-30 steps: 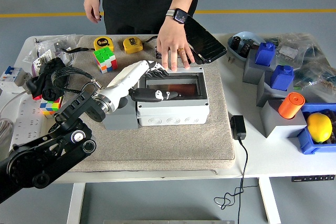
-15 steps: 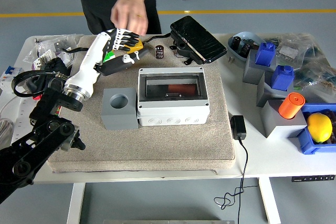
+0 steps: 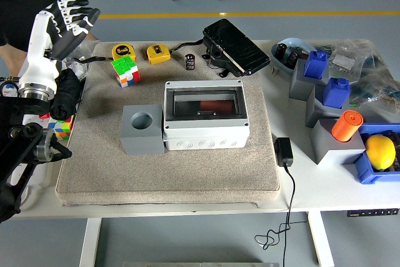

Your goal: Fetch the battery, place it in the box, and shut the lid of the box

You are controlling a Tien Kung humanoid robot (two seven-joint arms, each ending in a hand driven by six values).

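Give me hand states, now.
Left hand: open, fingers spread, holding nothing, raised at the table's far left.
Right hand: not in view.

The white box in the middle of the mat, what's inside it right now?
Through the white box's closed clear lid, a dark interior with a reddish-orange cylinder shows. The battery can be made out inside; the white frame hides the edges. A small black cylinder stands on the mat behind the box.

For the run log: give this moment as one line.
left hand: raised at far left, open, empty | battery: inside box | box: lid shut | right arm: unseen
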